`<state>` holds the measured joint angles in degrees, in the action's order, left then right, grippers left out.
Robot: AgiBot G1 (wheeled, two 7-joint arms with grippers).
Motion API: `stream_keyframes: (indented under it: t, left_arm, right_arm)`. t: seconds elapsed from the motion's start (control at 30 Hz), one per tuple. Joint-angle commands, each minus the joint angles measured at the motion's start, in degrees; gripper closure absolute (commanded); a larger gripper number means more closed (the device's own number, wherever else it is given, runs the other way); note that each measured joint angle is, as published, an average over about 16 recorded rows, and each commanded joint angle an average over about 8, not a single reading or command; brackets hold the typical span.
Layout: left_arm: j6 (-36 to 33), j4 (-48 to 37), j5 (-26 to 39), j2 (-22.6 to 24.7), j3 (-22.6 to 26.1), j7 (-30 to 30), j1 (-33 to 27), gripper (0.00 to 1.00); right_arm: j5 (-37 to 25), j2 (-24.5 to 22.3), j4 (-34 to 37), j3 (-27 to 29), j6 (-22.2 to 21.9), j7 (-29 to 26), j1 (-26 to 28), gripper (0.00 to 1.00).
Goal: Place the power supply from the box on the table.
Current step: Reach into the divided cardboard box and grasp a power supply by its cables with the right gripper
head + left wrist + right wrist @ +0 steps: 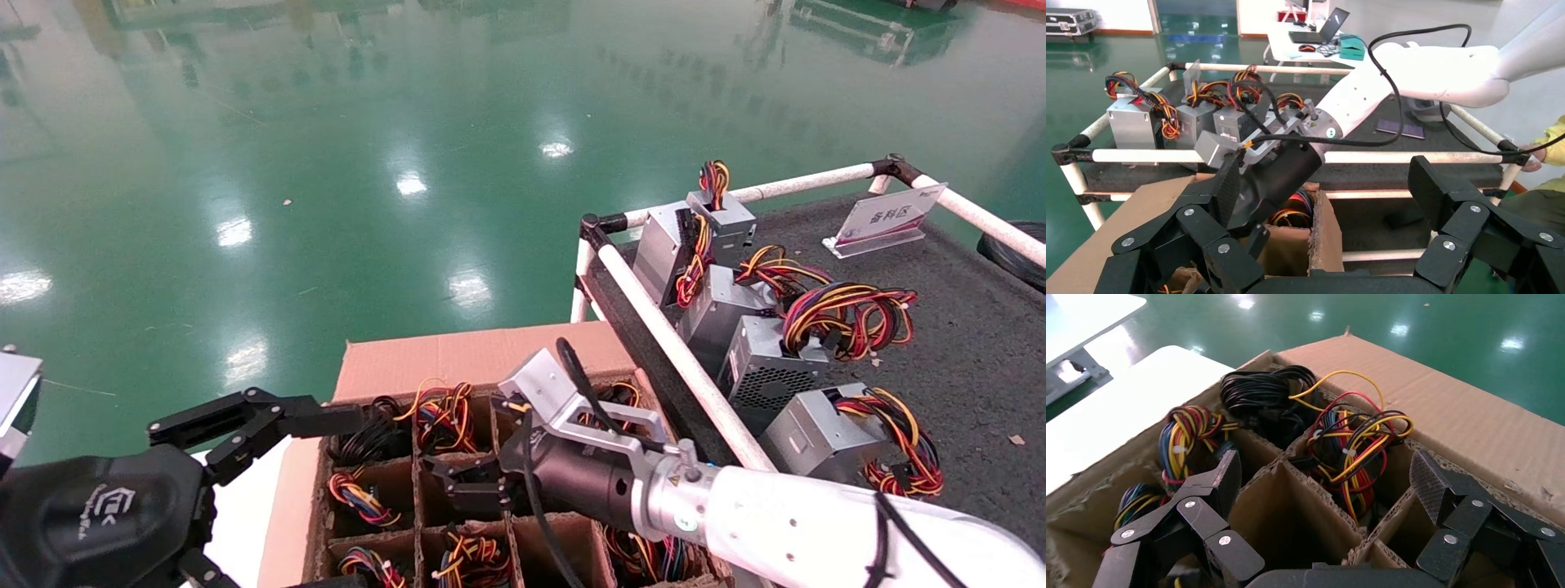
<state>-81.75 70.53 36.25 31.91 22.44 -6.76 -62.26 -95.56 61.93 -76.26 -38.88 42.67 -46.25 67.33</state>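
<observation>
From the head view, the right gripper (458, 482) hangs spread and empty over the cardboard box (458, 359), above wire bundles of a power supply (441, 416); the left gripper (237, 425), spread too, sits beside it. Left wrist: silver units stand on the felt table (1425, 144). Right wrist: frayed dividers (1291, 490) separate the cells.

1. Lighting: bright, even light from overhead is indicated by white glare patches mirrored on the glossy green floor (327, 163).
2. Shadows: box (1474, 416) cells are seen darkened in their depths.
3. Overexposure: a white surface (1119, 404) beside the box is washed out.
4. Focus: near gripper fingers (1438, 190) are rendered slightly soft.
</observation>
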Motion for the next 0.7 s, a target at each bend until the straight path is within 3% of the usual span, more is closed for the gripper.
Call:
stream_keyframes:
  t: [0.03, 0.13, 0.2, 0.27, 0.4, 0.47, 0.53, 0.7]
  left_arm:
    - [0.00, 0.00, 0.00, 0.00, 0.00, 0.00, 0.00, 0.00]
    - [0.00, 0.00, 0.00, 0.00, 0.00, 0.00, 0.00, 0.00]
    - [0.00, 0.00, 0.00, 0.00, 0.00, 0.00, 0.00, 0.00]
    - [0.00, 0.00, 0.00, 0.00, 0.00, 0.00, 0.00, 0.00]
    - [0.00, 0.00, 0.00, 0.00, 0.00, 0.00, 0.00, 0.00]
    - [0.00, 0.00, 0.00, 0.00, 0.00, 0.00, 0.00, 0.00]
    - [0.00, 0.00, 0.00, 0.00, 0.00, 0.00, 0.00, 0.00]
    - [0.00, 0.00, 0.00, 0.00, 0.00, 0.00, 0.00, 0.00]
  right_arm:
    - [-1.36, 0.69, 0.13, -0.39, -0.73, -0.95, 0.01, 0.00]
    - [-2.69, 1.59, 0.40, -0.81, -1.34, -1.89, 0.10, 0.02]
    - [-3.58, 2.22, 0.70, -1.06, -1.83, -2.38, 0.13, 0.12]
    - [-4.56, 2.82, 1.08, -1.28, -2.44, -2.75, 0.12, 0.29]
    - [-6.63, 4.06, 1.97, -1.68, -3.90, -3.52, -0.05, 0.77]
    - [-7.53, 4.65, 2.42, -1.83, -4.54, -3.92, -0.12, 0.93]
    - [-8.24, 5.23, 2.91, -1.94, -5.10, -4.33, -0.15, 1.00]
    - [-9.63, 6.59, 4.32, -2.11, -6.32, -5.09, -0.12, 1.00]
